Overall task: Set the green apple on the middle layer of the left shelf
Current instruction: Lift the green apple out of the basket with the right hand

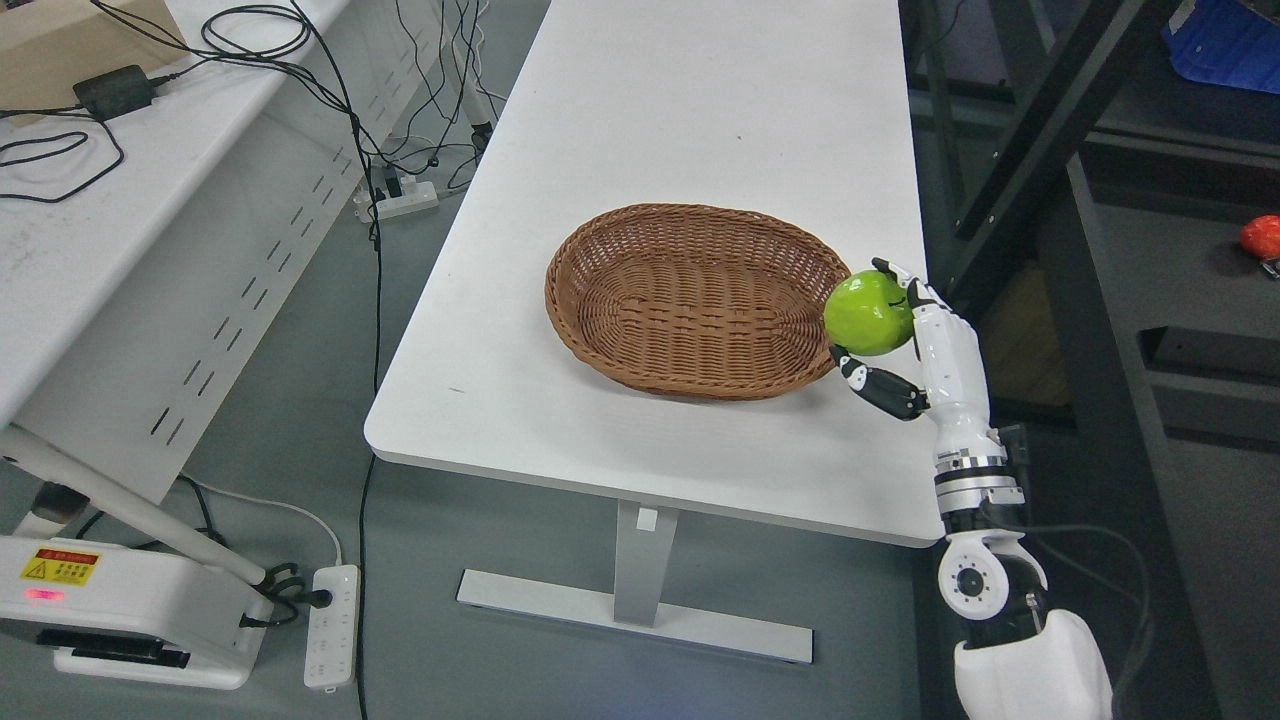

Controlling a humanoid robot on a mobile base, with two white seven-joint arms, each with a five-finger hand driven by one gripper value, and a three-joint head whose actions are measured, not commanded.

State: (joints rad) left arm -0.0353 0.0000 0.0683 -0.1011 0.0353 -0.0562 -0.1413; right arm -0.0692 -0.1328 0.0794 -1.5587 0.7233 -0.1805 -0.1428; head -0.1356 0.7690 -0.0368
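The right hand comes up from the lower right corner on a white arm, and its fingers are wrapped around the apple, pinching it between the white fingers above and the dark-jointed thumb below. The apple is bright green, with a short stem showing at its top. It is held up in the air at the right rim of the basket, overlapping that rim from where I stand; whether it touches the wicker I cannot tell.

The basket is an oval of brown wicker with nothing inside it, and it sits on the white worktop, near the middle of the near end. The worktop stands on a single pale leg with a flat foot.

To the right of the arm is a dark shelf, and on one of its layers, far right, lies something small and red.

On the left is a second white desk with black cables trailing across it and down to the grey floor, where a power strip lies.
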